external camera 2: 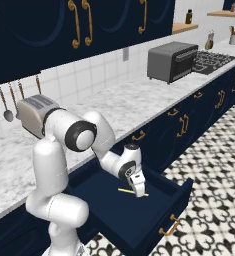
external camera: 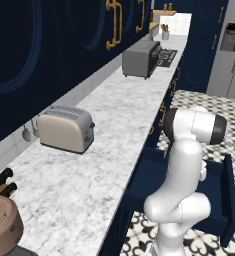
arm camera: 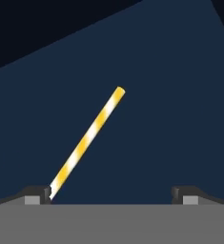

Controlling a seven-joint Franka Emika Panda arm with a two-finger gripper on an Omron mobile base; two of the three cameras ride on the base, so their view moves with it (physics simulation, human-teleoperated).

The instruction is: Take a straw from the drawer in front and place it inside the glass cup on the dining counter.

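The navy drawer [external camera 2: 139, 220] stands pulled out below the marble worktop, its front [external camera: 231, 200] with a brass handle [external camera 2: 169, 227] toward the floor. A thin yellow-and-white striped straw [arm camera: 87, 140] lies flat on the drawer floor [external camera 2: 124, 190]. My gripper [external camera 2: 139, 192] hangs low inside the drawer, right over the straw, pointing down. In the hand view my gripper [arm camera: 112, 195] is open, fingertips [arm camera: 37, 193] wide apart, with the straw's near end beside the left tip and nothing held. The glass cup and the dining counter are out of view.
On the marble worktop [external camera: 114, 125] stand a toaster [external camera: 66, 129] and a grey toaster oven [external camera 2: 171, 61]. Navy wall cabinets hang above. Utensils hang on the tiled wall [external camera 2: 8, 107]. A patterned tile floor [external camera 2: 214, 165] lies beside the drawer, and a fridge [external camera: 234, 50] is further off.
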